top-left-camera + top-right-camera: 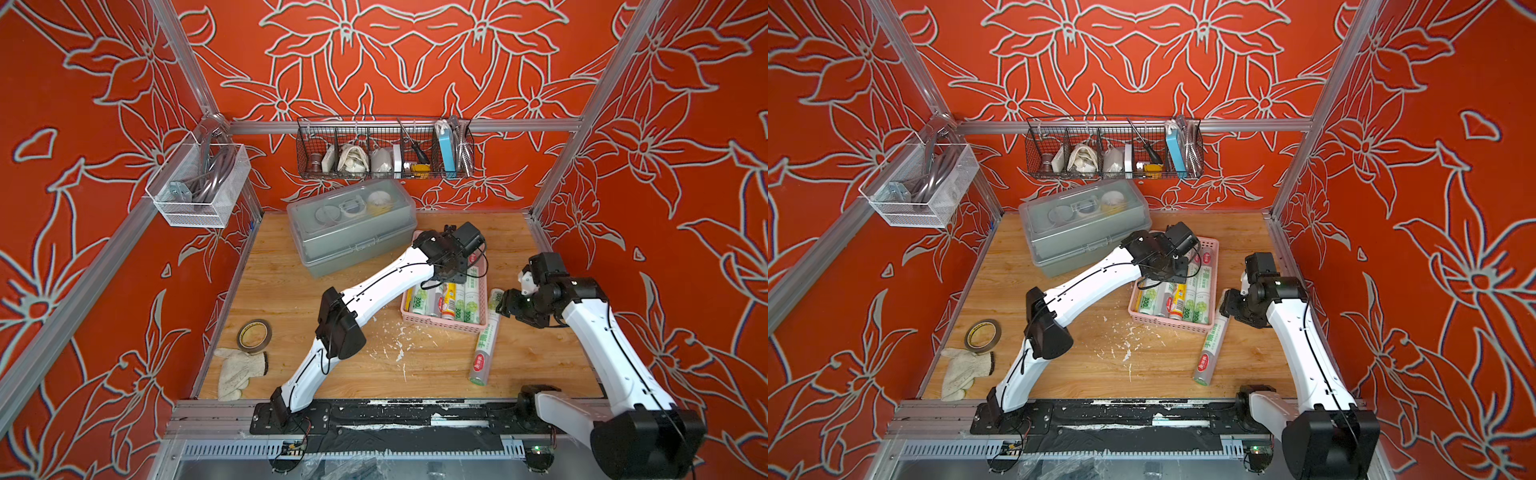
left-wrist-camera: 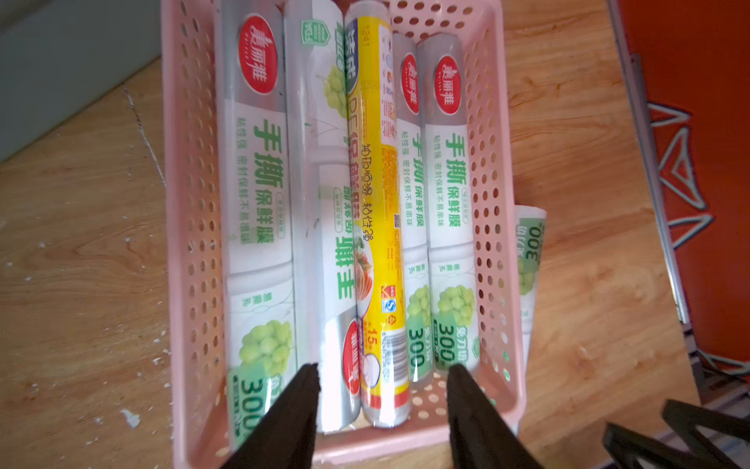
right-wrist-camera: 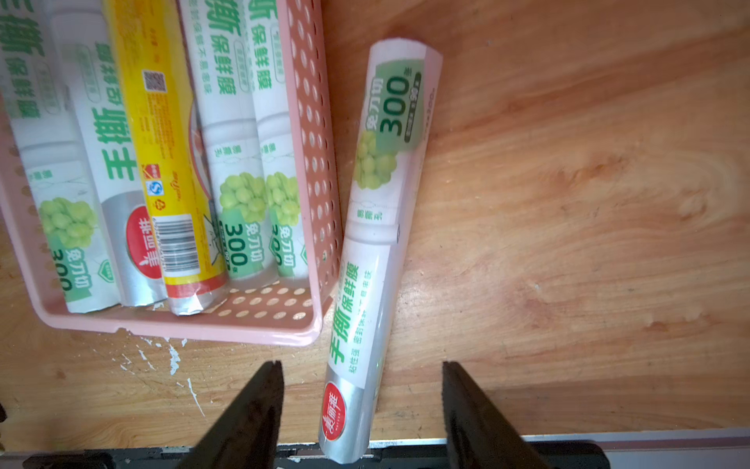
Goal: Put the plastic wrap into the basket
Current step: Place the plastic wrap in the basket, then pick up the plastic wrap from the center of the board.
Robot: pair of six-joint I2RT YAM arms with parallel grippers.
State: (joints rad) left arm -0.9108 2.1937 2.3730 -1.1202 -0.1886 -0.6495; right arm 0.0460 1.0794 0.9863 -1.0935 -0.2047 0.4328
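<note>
The surface (image 1: 270, 291) is a pale wood-grain board flecked with white scrapes near its middle. It is boxed in by red walls (image 1: 83, 232) printed with grey outlined flowers and by aluminium rails (image 1: 519, 124). A grey lidded box (image 1: 353, 228) sits at the back. Above it a black wire basket (image 1: 384, 149) of odds and ends hangs on the rail, and a white mesh basket (image 1: 199, 187) hangs on the left wall. A brown tape ring (image 1: 254, 334) and a white glove (image 1: 239, 372) lie near the front left corner.

The pink basket (image 1: 442, 324) stands right of centre and holds five rolls of plastic wrap (image 2: 255, 182) side by side, one of them a yellow roll (image 2: 377, 203). A loose roll (image 1: 486, 336) lies on the surface against the basket's right outer wall. In both top views the left arm (image 1: 386, 278) covers the basket's far end. The left claw (image 2: 383, 390) hangs over the basket, jaws apart, holding nothing. The right claw (image 3: 361, 377) hangs over the loose roll, jaws spread wider than it and not touching it.

The white-green rolls carry a red oval reading 美丽雅, green characters 手撕保鲜膜, a grape picture and "300". The yellow roll shows a barcode and a QR code.
</note>
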